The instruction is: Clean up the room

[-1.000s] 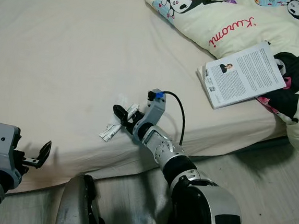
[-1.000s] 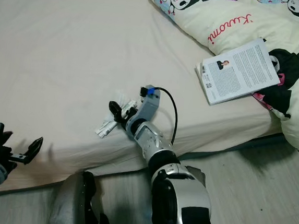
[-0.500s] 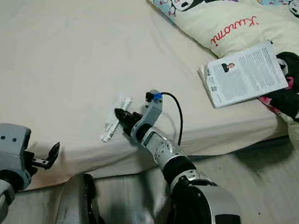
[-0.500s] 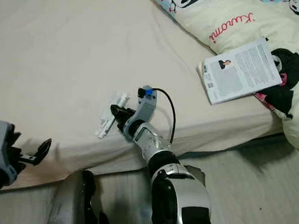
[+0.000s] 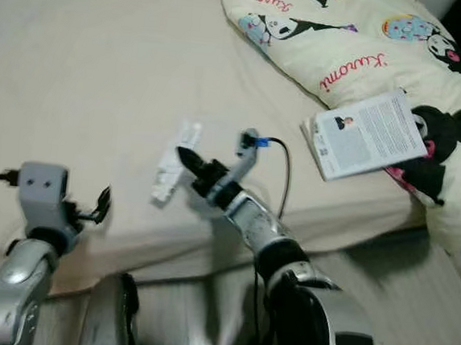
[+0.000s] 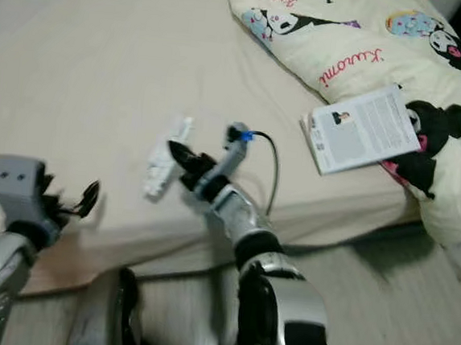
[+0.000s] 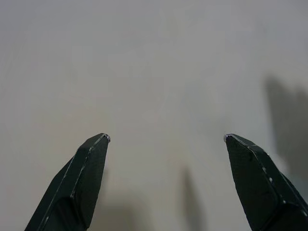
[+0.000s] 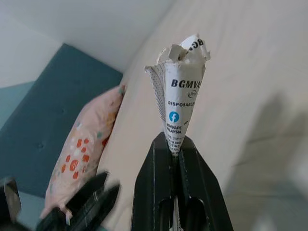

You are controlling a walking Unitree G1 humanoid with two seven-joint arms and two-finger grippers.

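Note:
A white crumpled paper wrapper (image 5: 169, 163) printed "BGMVAPE" (image 8: 179, 91) sticks out past the tips of my right gripper (image 5: 186, 157), which is shut on its lower end (image 8: 174, 144) just above the cream bed sheet (image 5: 84, 87). My left gripper (image 5: 102, 203) hovers over the near edge of the bed, to the left of the wrapper. Its two black fingers (image 7: 86, 173) stand wide open over bare sheet with nothing between them.
A white book (image 5: 369, 134) lies on the bed's right side, partly on a cream cartoon-print comforter (image 5: 363, 39). A patterned pillow (image 8: 82, 159) rests against a blue headboard (image 8: 43, 125). Wooden floor (image 5: 412, 317) runs below the bed edge.
My right gripper has closed on the wrapper and raised it off the sheet. My left arm has come forward over the bed edge. The camera has shifted.

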